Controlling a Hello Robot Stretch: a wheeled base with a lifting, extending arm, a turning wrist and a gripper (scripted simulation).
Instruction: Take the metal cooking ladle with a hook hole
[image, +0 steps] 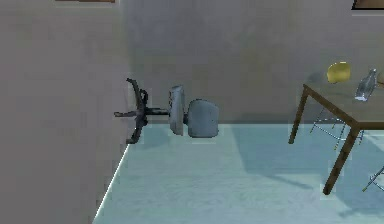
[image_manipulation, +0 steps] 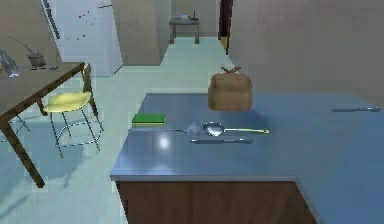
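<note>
- Well, how the gripper's jaws stand cannot be told from these pictures. The arm's pose cannot be told either.
- The ladle (image_manipulation: 225, 129) lies flat on the blue counter (image_manipulation: 300, 150), near the middle of the arm side view. It is shiny metal. Its round bowl is at the left and its thin handle points right. The hole in the handle is too small to make out.
- Another thin grey tool (image_manipulation: 222, 140) lies just in front of the ladle, side by side with it.
- A flat green thing (image_manipulation: 148, 119) lies left of the ladle, near the counter's left edge.
- A brown boxy thing (image_manipulation: 230, 92) stands behind the ladle, by the counter's far edge.
- A thin grey thing (image_manipulation: 355, 109) lies well apart, at the right.
- Past the counter, a yellow chair (image_manipulation: 68, 102) stands by a wooden table (image_manipulation: 40, 82). A white fridge (image_manipulation: 85, 30) stands farther back.
- The forward view looks at grey walls and a pale floor. An office chair (image: 180, 110) seems to lie on its side by the wall, with its dark wheels at the left.
- At the forward view's right stands a wooden table (image: 345, 103). Behind it is a yellow chair (image: 340, 71), and on it is a clear bottle (image: 366, 85).
</note>
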